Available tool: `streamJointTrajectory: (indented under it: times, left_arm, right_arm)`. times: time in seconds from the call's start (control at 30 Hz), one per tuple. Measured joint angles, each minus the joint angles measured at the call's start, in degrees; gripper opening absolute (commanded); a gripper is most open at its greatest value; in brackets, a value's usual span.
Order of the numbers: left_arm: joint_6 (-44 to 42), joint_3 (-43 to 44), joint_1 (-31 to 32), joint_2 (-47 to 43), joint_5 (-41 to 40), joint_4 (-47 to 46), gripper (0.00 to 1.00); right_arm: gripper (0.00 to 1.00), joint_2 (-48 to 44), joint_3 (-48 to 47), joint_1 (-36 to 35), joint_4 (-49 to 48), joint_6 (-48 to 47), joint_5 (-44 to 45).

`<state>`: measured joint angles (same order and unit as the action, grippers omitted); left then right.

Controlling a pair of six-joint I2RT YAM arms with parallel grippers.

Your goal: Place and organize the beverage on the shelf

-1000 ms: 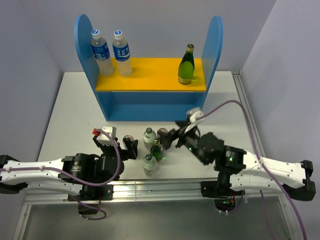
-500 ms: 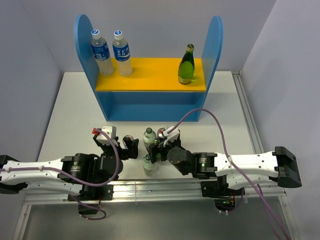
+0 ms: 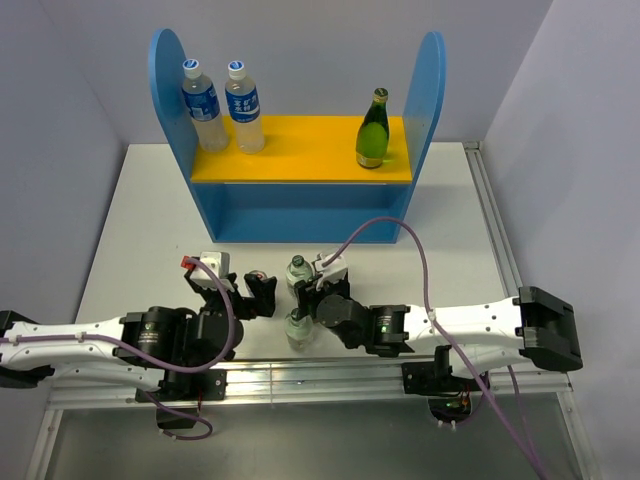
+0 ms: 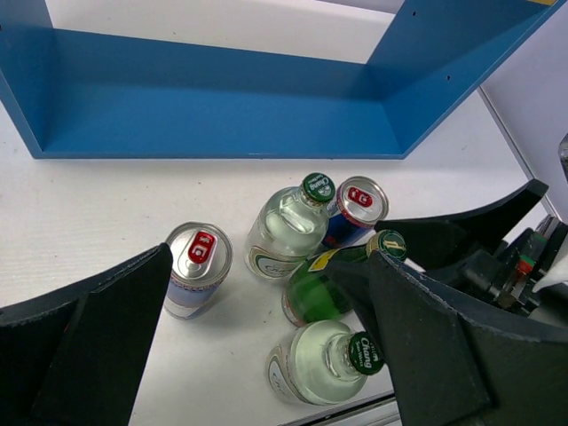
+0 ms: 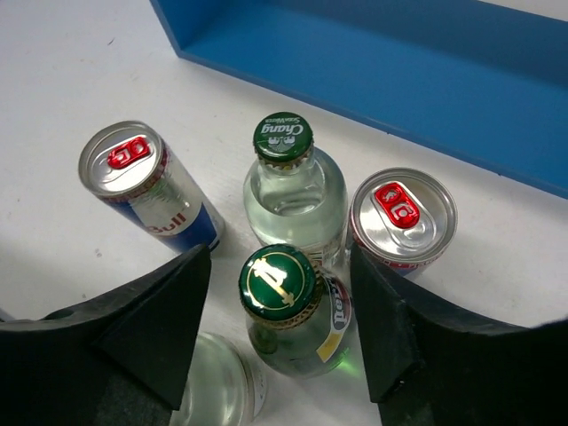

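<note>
The blue shelf (image 3: 300,205) with its yellow upper board carries two blue-labelled water bottles (image 3: 205,105) and a green bottle (image 3: 373,130). On the table in front of it is a cluster: two Red Bull cans (image 5: 142,182) (image 5: 404,217), a clear Chang bottle (image 5: 293,186), a green Perrier bottle (image 5: 280,284) and a second clear bottle (image 5: 213,382). My right gripper (image 5: 280,275) hangs over the cluster. It is open, with one finger on each side of the green Perrier bottle and a gap showing on the left. My left gripper (image 4: 266,346) is wide open just left of the cluster and holds nothing.
The shelf's lower tier (image 4: 222,115) is a bare blue bay behind the cluster. The near clear bottle (image 4: 324,364) stands close to the table's front rail. The cans and bottles stand tight together, with both arms' fingers beside them. White walls close in left and right.
My right arm swung left and came down over the cluster, and its jaws now straddle the green Perrier bottle and have narrowed. The left arm stayed put.
</note>
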<state>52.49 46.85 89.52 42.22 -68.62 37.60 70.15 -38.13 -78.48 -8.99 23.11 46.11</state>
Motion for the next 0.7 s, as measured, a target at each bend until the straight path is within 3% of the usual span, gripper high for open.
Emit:
streamJointTrajectory:
  times: [0.1,0.23,0.4,0.43,0.5,0.7]
  left_arm:
    - [0.6,-0.3,0.0,-0.4,0.0,0.1,0.99]
    - [0.8,-0.7,0.0,-0.4,0.0,0.3,0.99]
    - [0.8,-0.7,0.0,-0.3,0.0,0.4,0.99]
    - [0.8,-0.7,0.0,-0.3,0.0,0.4,0.99]
    - [0.9,-0.7,0.0,-0.3,0.0,0.4,0.99]
    - [1.4,-0.7,0.0,-0.4,0.0,1.3,0.99]
  right_arm:
    - [0.60,0.5,0.0,0.3,-0.3,0.4,1.3]
    - [0.37,0.6,0.0,0.9,-0.7,0.9,1.8]
    - [0.20,1.3,0.0,1.6,-1.8,0.4,2.6]
    - [0.10,1.5,-0.1,1.7,-2.1,0.2,2.6]
    - [0.02,1.8,-0.2,1.7,-2.6,-0.3,2.6]
    - [0.00,1.7,-1.2,2.0,-0.8,-1.3,1.1]
